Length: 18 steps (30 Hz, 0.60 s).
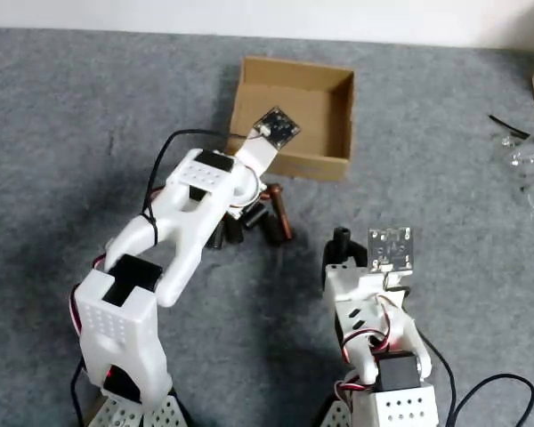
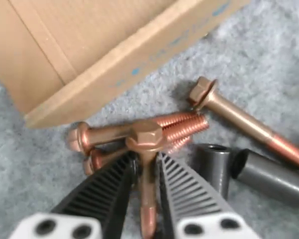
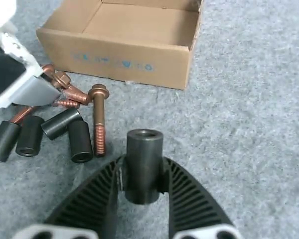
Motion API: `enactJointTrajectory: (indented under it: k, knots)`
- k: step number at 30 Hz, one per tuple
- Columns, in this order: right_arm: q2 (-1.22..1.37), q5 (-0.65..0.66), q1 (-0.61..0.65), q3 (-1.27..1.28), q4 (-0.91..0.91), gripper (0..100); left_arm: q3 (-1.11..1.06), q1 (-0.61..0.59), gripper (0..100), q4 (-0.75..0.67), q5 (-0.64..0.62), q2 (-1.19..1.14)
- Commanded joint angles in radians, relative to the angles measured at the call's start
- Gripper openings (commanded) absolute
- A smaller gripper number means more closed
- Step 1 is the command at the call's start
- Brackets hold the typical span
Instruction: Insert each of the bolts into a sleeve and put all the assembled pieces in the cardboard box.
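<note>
Just near the open brown cardboard box: both claws loaded.
Left claw is clamped on the shank of a copper hex-flange bolt, above the loose pile of bolts and dark sleeves on the grey carpet. Right claw, right of the pile, grips a dark grey steel sleeve upright, bore up, likely as a socket for that bolt.

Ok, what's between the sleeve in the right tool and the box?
Bare carpet, in the right wrist view: nothing between the sleeve and box. A loose bolt lies off to one side.
</note>
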<state>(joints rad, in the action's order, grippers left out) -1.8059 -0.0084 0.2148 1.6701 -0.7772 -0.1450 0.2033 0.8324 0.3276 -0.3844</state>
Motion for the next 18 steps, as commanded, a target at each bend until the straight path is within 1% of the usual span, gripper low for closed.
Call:
enactJointTrajectory:
  k: [1, 3, 6, 10, 15, 18]
  knots:
    - [-0.015, 0.009, -0.01, 0.044, 0.042, 0.4, 0.015, -0.016, 1, 0.008, 0.005, 0.007]
    - [-0.015, 0.009, -0.01, 0.044, 0.044, 0.4, 0.021, -0.013, 1, 0.028, 0.006, 0.03]
    - [-0.015, 0.009, -0.01, 0.044, 0.044, 0.4, -0.004, -0.015, 1, 0.075, 0.006, 0.147]
    - [-0.015, 0.009, -0.01, 0.044, 0.044, 0.4, -0.15, -0.004, 1, 0.078, 0.003, 0.341]
    - [-0.015, 0.009, -0.01, 0.044, 0.044, 0.4, -0.36, 0.025, 1, 0.017, 0.002, 0.588]
    - [-0.015, 0.009, -0.01, 0.044, 0.044, 0.4, -0.447, 0.036, 1, 0.003, 0.002, 0.727]
